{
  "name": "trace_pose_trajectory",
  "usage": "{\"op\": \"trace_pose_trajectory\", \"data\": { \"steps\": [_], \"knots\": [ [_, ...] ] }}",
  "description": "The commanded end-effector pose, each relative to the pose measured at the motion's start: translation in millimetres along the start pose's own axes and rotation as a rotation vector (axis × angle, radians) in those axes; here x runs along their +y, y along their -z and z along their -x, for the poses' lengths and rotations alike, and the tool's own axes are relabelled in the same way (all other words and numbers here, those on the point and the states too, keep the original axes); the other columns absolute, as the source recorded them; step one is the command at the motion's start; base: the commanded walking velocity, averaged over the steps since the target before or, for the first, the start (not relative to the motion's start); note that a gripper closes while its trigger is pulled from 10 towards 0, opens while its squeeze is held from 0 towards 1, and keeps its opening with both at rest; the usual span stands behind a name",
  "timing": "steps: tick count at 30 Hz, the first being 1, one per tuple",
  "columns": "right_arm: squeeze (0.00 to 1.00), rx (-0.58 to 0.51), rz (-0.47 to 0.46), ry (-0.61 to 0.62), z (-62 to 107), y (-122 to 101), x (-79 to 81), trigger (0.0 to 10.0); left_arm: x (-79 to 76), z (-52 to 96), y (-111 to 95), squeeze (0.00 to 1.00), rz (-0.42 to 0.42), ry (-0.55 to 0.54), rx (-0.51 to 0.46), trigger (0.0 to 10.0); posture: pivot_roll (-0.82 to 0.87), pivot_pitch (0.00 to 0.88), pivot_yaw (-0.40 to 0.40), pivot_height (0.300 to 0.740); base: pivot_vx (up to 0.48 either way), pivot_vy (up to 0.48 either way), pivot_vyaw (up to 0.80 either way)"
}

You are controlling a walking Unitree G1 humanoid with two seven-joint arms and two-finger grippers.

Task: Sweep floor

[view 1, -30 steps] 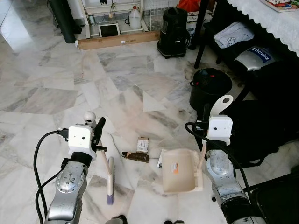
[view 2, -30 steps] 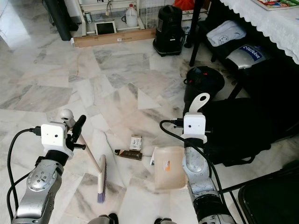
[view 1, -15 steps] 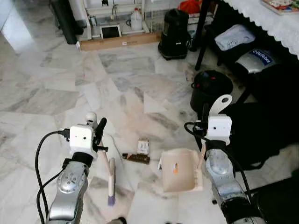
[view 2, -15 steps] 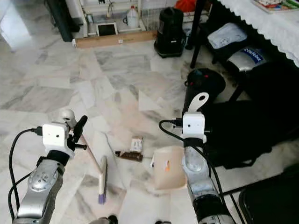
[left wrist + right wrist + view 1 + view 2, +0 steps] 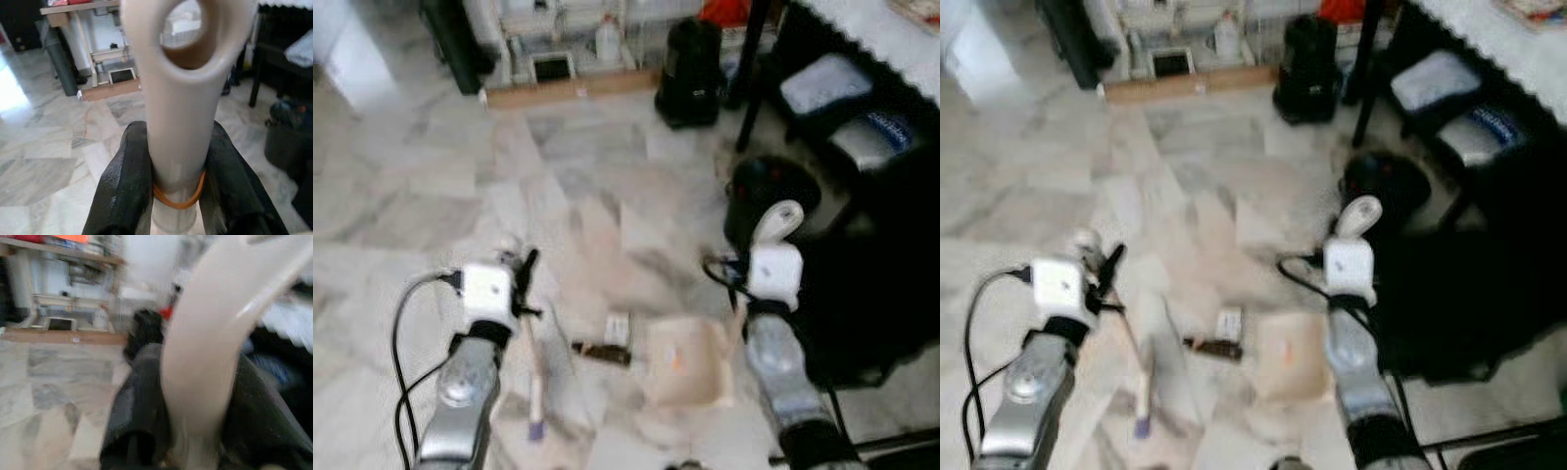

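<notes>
Blur has spread across both eye views since a second ago, so the head is moving; nothing is swept yet. Left gripper [image 5: 178,196] clamps the brush [image 5: 535,377], right gripper [image 5: 195,431] clamps the dustpan [image 5: 685,364], with wrappers [image 5: 607,338] on the marble floor [image 5: 431,196] between them.

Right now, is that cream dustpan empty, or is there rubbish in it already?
Cannot tell: the dustpan is blurred, with one orange speck showing. The dark wrapper lies outside it on the floor.

Blurred cream dustpan handle [image 5: 205,357] clamped between black fingers [image 5: 139,401], marble floor [image 5: 44,382], shelves [image 5: 63,264] behind
</notes>
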State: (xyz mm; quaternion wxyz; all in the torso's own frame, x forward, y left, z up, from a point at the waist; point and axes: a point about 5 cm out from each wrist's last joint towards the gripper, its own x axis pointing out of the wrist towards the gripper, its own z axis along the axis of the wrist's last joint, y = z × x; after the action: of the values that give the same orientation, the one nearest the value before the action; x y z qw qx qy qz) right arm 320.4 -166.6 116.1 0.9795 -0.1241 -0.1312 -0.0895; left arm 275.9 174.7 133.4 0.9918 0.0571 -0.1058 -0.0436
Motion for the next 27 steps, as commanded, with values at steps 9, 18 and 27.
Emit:
{"op": "trace_pose_trajectory", "data": {
  "steps": [9, 18, 27],
  "knots": [
    [0.0, -0.047, -0.029, -0.018, -2.0, -13, 10.1, 10.0, 7.3, 0.3, -9, 0.0, -0.034, -0.018, -0.046, 10.0, 0.14, 0.187, -0.006, 0.74, 0.0, 0.0, 0.0],
    [0.0, -0.04, -0.028, -0.02, -2.0, -12, 11.0, 10.0, 14.9, -2.2, -10, 0.0, -0.062, -0.033, -0.051, 10.0, 0.14, 0.187, -0.007, 0.74, 0.0, 0.0, 0.0],
    [0.0, -0.037, -0.04, -0.023, -2.1, -12, 12.5, 10.0, 21.6, -7.5, -13, 0.0, -0.084, -0.05, -0.063, 10.0, 0.14, 0.186, -0.008, 0.74, 0.0, 0.0, 0.0]
  ]
}}
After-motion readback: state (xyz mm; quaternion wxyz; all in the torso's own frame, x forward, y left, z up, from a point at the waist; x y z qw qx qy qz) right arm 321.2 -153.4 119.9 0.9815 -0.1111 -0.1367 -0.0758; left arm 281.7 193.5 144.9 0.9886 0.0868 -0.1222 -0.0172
